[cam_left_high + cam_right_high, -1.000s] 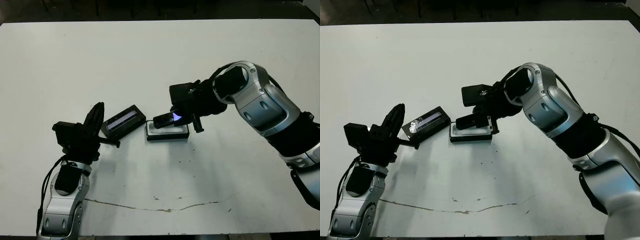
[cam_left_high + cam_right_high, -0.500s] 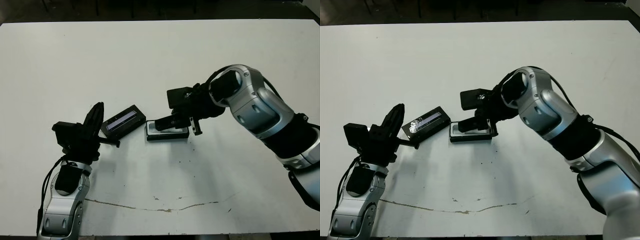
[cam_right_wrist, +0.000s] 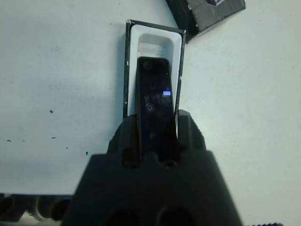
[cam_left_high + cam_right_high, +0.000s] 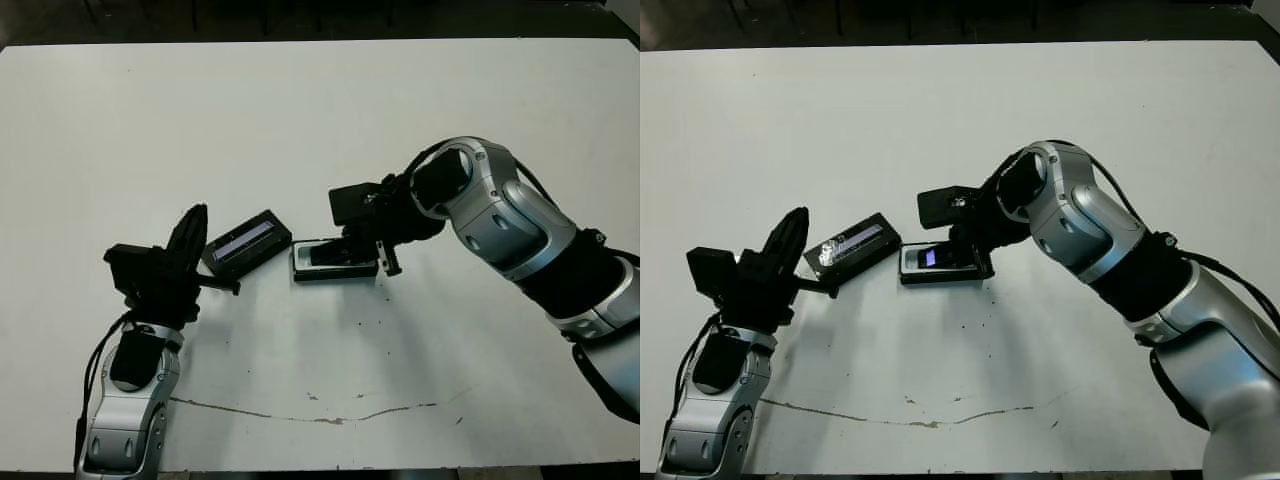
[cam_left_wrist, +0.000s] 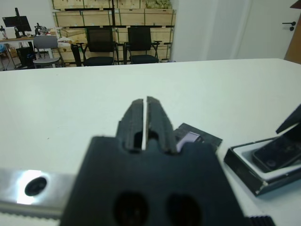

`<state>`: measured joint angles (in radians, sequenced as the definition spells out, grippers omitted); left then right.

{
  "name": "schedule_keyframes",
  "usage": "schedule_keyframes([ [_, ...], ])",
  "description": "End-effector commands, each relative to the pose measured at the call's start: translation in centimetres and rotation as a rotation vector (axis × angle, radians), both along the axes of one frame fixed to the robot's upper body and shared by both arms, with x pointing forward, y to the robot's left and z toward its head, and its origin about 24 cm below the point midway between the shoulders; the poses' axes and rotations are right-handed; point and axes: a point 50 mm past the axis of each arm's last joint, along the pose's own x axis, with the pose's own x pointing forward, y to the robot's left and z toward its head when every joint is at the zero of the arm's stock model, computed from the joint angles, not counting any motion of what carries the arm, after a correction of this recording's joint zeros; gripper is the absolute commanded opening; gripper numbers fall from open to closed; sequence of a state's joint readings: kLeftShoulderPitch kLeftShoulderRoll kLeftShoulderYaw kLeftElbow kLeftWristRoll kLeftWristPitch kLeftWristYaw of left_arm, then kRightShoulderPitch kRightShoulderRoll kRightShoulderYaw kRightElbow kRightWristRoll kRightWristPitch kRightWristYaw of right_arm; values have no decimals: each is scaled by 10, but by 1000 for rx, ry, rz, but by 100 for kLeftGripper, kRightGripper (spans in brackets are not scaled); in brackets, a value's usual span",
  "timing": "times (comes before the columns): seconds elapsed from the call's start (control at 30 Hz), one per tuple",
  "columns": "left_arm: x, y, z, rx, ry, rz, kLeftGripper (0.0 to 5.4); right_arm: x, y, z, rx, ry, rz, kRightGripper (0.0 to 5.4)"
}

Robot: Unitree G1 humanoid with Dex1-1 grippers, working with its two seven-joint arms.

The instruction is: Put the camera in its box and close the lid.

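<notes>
The right gripper is clamping the camera between its two fingers, holding it down in the white-lined box (small blue glow showing on its face). The box is sitting near the middle of the table, with the lid lying just beside it, toward the table's left edge. The left gripper is hovering near the lid, fingers pressed together, holding nothing.

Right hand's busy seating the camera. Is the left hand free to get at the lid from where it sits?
Probably yes. The left hand is shut and empty, just beside the lid, which lies flat on the table with nothing on it. The box and right hand sit on its far side.
</notes>
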<state>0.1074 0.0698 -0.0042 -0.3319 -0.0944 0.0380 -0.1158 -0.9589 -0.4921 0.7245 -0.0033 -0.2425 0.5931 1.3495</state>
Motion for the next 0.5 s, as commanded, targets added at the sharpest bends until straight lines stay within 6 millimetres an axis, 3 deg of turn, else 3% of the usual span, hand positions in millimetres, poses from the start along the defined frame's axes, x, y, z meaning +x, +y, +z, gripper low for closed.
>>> schedule_keyframes([
  [0.03, -3, 1, -8, 6, 41, 5, 0, -1, 2, -11, -18, 30, 2, 66],
  [0.5, -4, 0, -10, 1, 34, 17, 0, -3, 28, -16, -10, 53, 50, 64],
])
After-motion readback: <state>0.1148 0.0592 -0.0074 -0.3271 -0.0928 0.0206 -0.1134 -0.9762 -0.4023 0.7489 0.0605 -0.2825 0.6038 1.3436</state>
